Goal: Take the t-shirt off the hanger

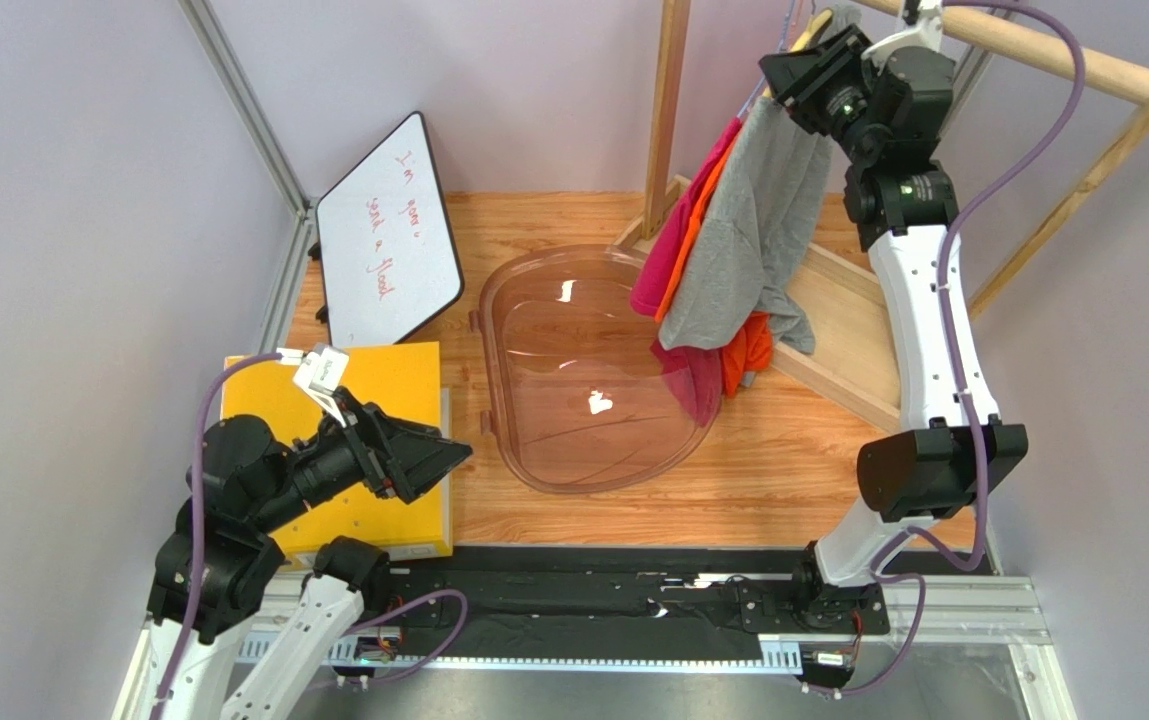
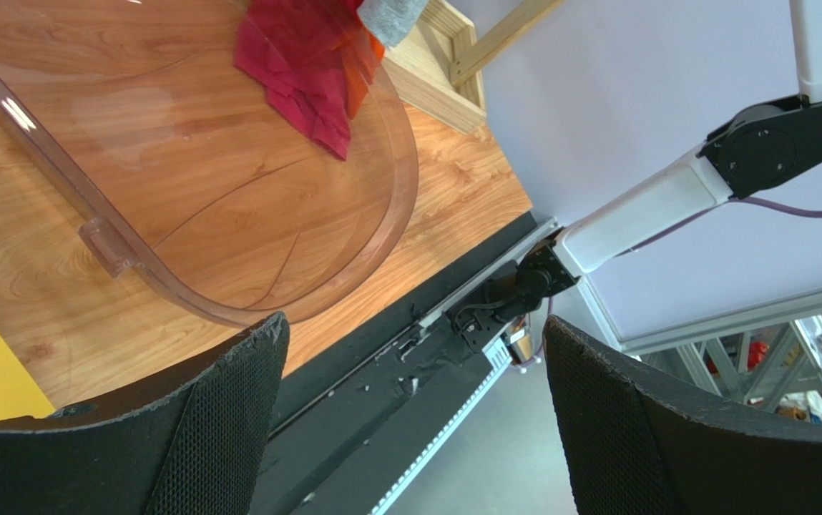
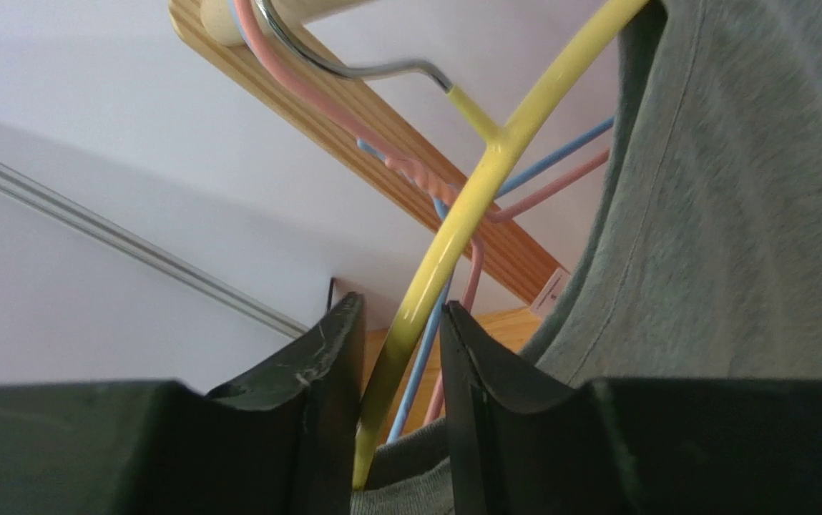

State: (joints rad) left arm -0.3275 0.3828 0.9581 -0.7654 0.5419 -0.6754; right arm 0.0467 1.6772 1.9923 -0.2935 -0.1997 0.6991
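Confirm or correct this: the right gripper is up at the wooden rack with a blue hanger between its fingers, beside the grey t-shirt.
Wrong on the colour. The right wrist view shows a yellow hanger between the fingers of the right gripper; the blue hanger sits behind it. The rest stands: up at the wooden rack, beside the grey t-shirt.

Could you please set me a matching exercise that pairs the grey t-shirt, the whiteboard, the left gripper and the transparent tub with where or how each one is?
Things:
1. grey t-shirt
2. whiteboard
3. left gripper
4. transparent tub

Places or states:
A. propped up, tilted, at the far left
B. lying flat in the middle of the table
C. hung on the yellow hanger
D. open, holding nothing

Pairs: 1-C, 2-A, 3-D, 4-B.
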